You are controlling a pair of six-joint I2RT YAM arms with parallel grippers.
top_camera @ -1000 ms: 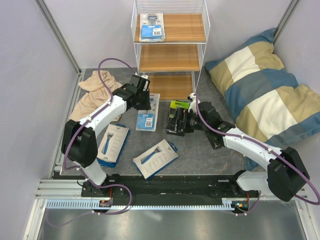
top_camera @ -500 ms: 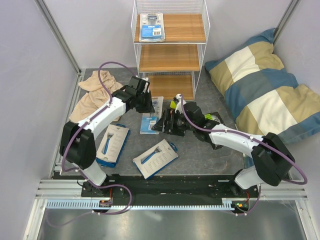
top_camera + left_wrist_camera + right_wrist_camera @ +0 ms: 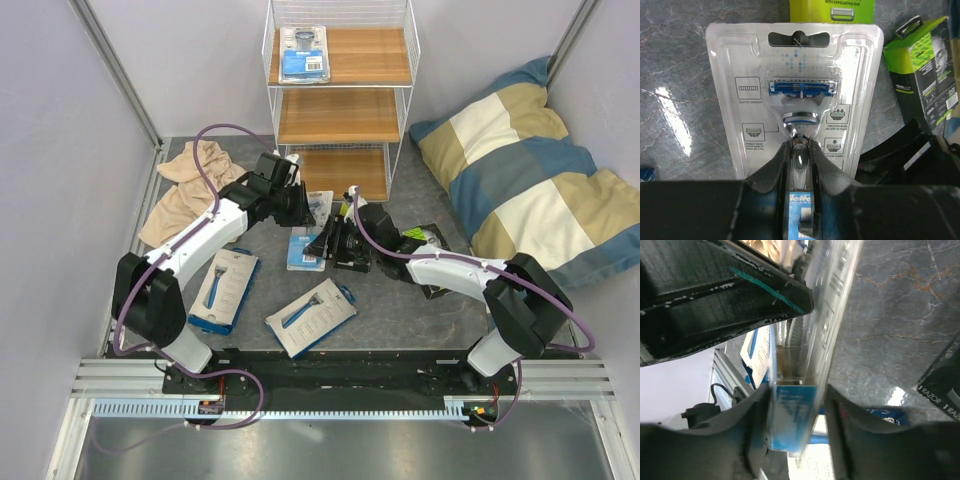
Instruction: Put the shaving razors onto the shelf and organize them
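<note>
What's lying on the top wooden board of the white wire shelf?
One white-and-blue blister razor card, at the left end. The wooden board beneath it is empty.

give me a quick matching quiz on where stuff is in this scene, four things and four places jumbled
Things:
1 cloth
2 pillow
3 top shelf board
4 black-and-green box

Places:
a holds one blister card
b right of the shelf
c far left corner of the table
d on the table beside the right arm

Pairs: 1-c, 2-b, 3-a, 4-d
</note>
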